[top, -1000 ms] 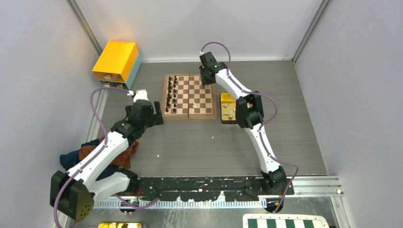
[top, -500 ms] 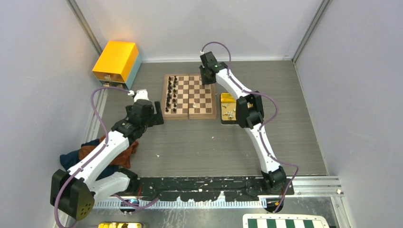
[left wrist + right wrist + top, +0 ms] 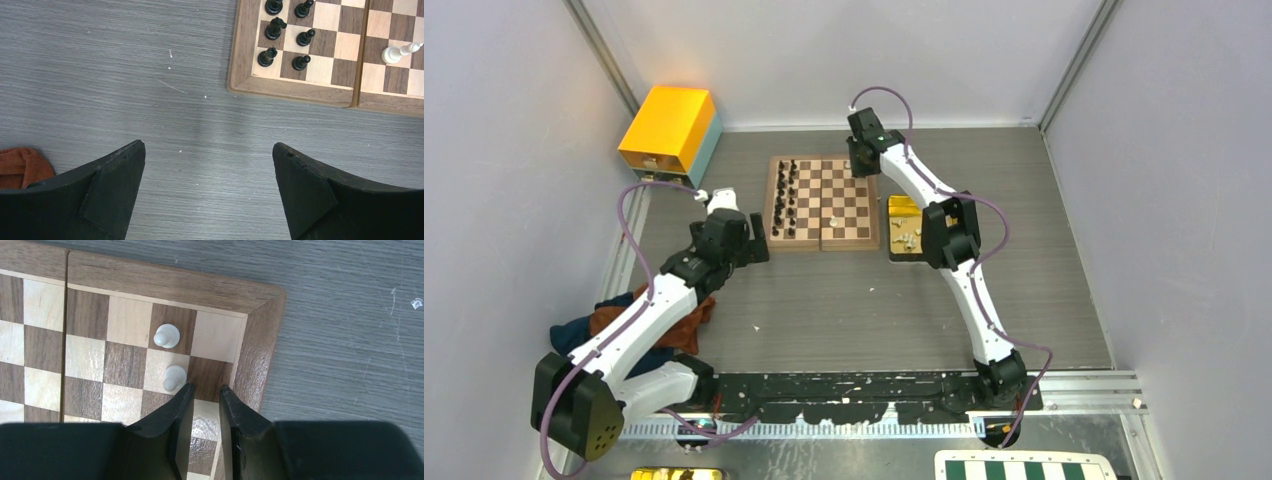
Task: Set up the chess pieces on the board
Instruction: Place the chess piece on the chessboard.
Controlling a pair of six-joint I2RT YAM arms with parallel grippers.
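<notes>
The right tool (image 3: 205,392) hangs low over a corner of the small wooden chessboard with dark and light brown squares (image 3: 165,282). Its two black fingers are parted by only a narrow gap, and nothing is pinched there; only the squares beneath show through. Just ahead of one fingertip stands a small cream-white pawn (image 3: 173,377), and one square further ahead a second cream-white pawn (image 3: 166,335), both upright. The left tool (image 3: 209,150) is spread wide and empty above the grey table (image 3: 125,75). The small black chess pieces (image 3: 267,56) stand in two rows ahead of it and to its right, and a lone cream-white piece (image 3: 400,51) is further right; I cannot tell if it stands or lies. More cream-white pieces (image 3: 908,238) wait in the shiny gold tray (image 3: 894,205) beside the right arm. I judge all these pieces to be very light, hard and smooth, so a small push may tip them. The best hold is probably from above, across the narrow neck, closing gently and clear of the neighbour.
</notes>
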